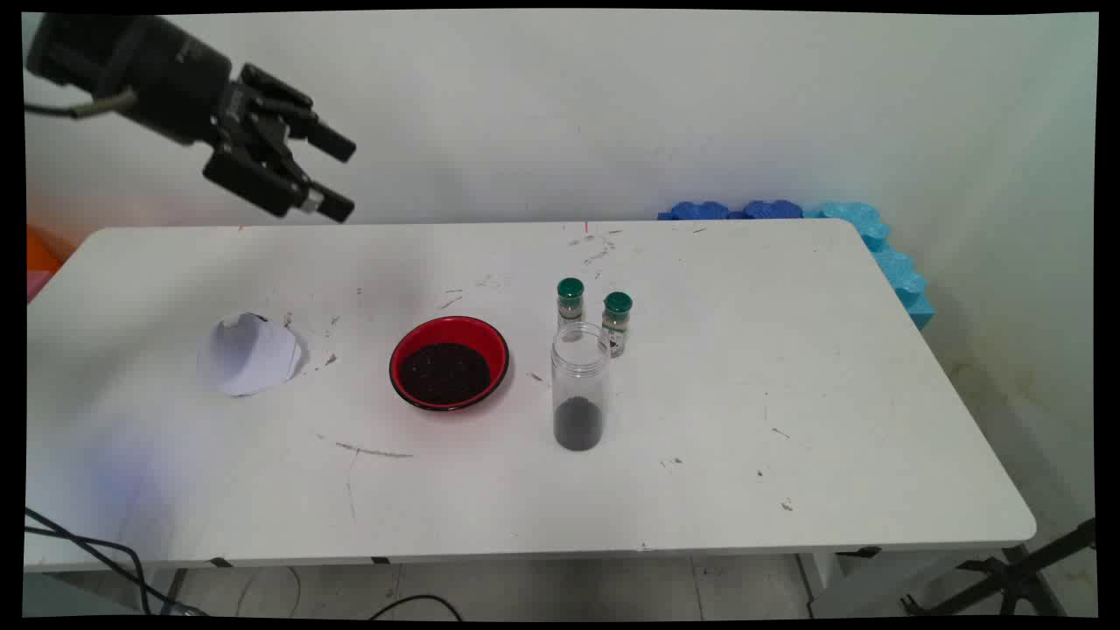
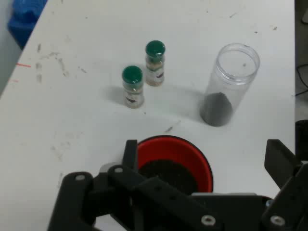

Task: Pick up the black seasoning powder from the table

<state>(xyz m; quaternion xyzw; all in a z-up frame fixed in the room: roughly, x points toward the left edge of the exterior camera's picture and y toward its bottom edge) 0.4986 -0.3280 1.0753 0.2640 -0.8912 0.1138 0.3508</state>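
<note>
Fingers of the black hand (image 1: 343,179) stand spread apart with nothing between them; the hand hangs high over the far left part of the white desk (image 1: 787,367), in front of the wall, touching none of the things below.

In the hand view the two fingers (image 2: 130,153) rise from the bottom edge with a wide gap between them, and the red bowl (image 2: 199,161) shows in that gap, lying nearest to the hand of all the things. The bowl (image 1: 449,362) sits near the middle of the desk and is filled with a dark, grainy stuff.

Just to the right of the bowl in the main view stands a clear jar (image 1: 579,386), upright, open at the top, with a layer of the same dark stuff at its bottom; bowl and jar are near each other but apart. The jar (image 2: 227,86) also shows in the hand view beyond the bowl.

Behind the jar stand two small bottles with green caps, one (image 1: 570,303) to the left and one (image 1: 616,322) to the right, both upright, close together but not touching. In the hand view they (image 2: 133,86) (image 2: 155,63) stand side by side, apart from the jar.

On the left part of the desk lies a piece of white paper (image 1: 251,354), well apart from the bowl. Blue foam pieces (image 1: 875,241) line the desk's far right corner.
</note>
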